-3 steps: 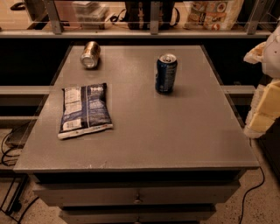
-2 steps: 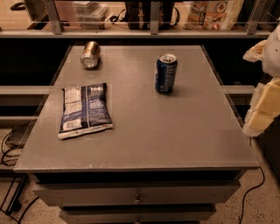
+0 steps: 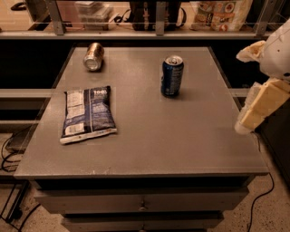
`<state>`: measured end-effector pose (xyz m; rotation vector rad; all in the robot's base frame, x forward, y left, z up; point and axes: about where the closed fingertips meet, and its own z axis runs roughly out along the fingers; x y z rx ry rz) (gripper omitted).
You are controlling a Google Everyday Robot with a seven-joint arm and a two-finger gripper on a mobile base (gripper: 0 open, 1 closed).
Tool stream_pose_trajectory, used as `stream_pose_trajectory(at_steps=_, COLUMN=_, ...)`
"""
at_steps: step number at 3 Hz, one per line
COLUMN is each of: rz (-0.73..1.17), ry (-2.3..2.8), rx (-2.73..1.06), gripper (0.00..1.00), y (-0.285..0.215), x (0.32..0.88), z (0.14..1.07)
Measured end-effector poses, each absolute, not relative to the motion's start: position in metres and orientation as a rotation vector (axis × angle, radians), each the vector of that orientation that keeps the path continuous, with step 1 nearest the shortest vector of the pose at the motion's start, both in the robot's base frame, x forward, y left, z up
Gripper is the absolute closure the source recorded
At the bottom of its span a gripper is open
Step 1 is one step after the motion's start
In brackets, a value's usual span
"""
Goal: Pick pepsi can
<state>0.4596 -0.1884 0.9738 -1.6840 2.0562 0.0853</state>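
The pepsi can (image 3: 172, 76) is dark blue with a silver top. It stands upright on the grey table (image 3: 181, 145), right of centre toward the back. My gripper (image 3: 256, 107) hangs at the right edge of the view, beside the table's right edge. It is to the right of the can, nearer the front, and apart from it. Nothing is in it.
A bronze-gold can (image 3: 94, 56) lies on its side at the back left. A flat blue-and-white snack bag (image 3: 87, 114) lies at the left. A shelf with a rail and packaged goods (image 3: 222, 12) runs behind the table. Cables lie on the floor at both sides.
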Motion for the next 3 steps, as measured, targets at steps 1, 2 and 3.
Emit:
stream_pose_trajectory(at_steps=1, rz=0.189, ry=1.938, rx=-1.614, gripper=0.00, y=-0.1615, x=0.4995, z=0.9690)
stream_pose_trajectory(at_steps=2, rz=0.204, ry=1.919, rx=-1.601, gripper=0.00, y=-0.1573, x=0.5062, z=0.9686)
stream_pose_trajectory(at_steps=3, rz=0.201, ry=1.923, rx=-1.594, gripper=0.00, y=-0.1577, x=0.5078, z=0.9681)
